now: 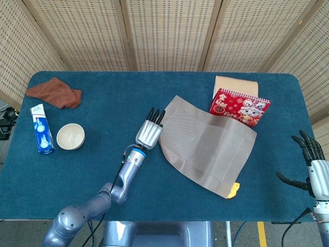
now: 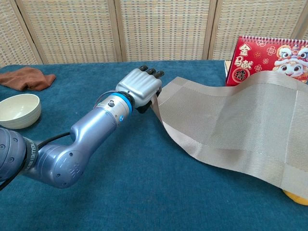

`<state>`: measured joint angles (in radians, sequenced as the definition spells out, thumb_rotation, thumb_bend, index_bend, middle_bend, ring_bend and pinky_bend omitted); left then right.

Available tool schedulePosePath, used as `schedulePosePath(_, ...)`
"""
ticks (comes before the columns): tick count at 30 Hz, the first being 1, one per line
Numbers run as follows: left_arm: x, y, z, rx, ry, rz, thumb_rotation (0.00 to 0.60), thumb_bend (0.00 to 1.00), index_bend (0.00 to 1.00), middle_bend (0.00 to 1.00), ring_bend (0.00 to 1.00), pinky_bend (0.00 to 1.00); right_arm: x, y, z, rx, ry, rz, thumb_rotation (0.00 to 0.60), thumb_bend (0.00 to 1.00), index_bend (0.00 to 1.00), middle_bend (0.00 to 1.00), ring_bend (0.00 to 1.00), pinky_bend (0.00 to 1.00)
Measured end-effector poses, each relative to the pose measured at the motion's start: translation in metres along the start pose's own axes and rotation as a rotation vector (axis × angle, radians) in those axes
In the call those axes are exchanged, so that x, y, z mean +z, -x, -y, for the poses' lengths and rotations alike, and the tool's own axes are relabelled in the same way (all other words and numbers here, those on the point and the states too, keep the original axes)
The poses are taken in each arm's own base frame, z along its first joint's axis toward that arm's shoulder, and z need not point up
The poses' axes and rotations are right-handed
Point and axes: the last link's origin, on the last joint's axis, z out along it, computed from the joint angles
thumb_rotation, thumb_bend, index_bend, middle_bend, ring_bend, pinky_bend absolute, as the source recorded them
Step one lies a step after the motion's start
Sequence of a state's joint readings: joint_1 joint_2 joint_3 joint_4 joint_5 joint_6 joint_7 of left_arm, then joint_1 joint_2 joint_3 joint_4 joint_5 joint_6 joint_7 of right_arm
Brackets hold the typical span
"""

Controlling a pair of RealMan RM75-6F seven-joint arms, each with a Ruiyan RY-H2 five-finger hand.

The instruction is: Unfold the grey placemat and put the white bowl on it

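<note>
A: What is the left arm built like?
B: Smooth bluish-grey metallic segments, rounded at the joints, with a bright blue ring at the wrist and a thin black cable alongside. The left hand (image 2: 140,88) has a ribbed silver-grey back and black fingertips (image 1: 156,113).
A: And the other one?
B: The right hand (image 1: 312,165) is mostly black-fingered over a pale silver-grey body (only partly in frame), with a black cable trailing below it.

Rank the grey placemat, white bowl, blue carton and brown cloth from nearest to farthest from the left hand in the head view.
From the left hand:
1. Grey placemat, touching its right side.
2. White bowl, off to its left.
3. Brown cloth, far-left corner.
4. Blue carton, beyond the bowl at the table's left edge.
</note>
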<state>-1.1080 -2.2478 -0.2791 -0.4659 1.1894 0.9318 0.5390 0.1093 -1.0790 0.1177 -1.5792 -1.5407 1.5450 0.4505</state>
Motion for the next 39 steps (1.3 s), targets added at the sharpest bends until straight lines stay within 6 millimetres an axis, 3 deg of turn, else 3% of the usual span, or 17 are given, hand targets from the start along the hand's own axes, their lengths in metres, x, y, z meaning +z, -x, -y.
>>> schedulePosePath(12, -0.024, 0.0, 0.024, -0.015, -0.001, -0.041, 0.6, 0.57, 0.81, 0.0, 0.0, 0.0, -0.005, 0.004, 0.007, -0.01, -0.017, 0.02, 0.6, 0.16, 0.15, 0.0, 0.0, 0.0)
schedulePosePath(20, -0.055, -0.002, 0.042, -0.039, 0.019, -0.047, 0.6, 0.57, 0.82, 0.0, 0.0, 0.0, -0.008, 0.006, 0.011, -0.033, -0.029, 0.022, 0.6, 0.16, 0.15, 0.0, 0.0, 0.0)
schedulePosePath(32, -0.157, -0.012, 0.08, -0.033, 0.085, 0.01, 0.6, 0.57, 0.83, 0.0, 0.0, 0.0, -0.016, 0.015, 0.02, -0.066, -0.056, 0.035, 0.6, 0.16, 0.15, 0.0, 0.0, 0.0)
schedulePosePath(39, -0.204, -0.014, 0.082, -0.027, 0.138, 0.043, 0.6, 0.57, 0.83, 0.0, 0.0, 0.0, -0.021, 0.023, 0.025, -0.075, -0.078, 0.058, 0.6, 0.16, 0.15, 0.0, 0.0, 0.0)
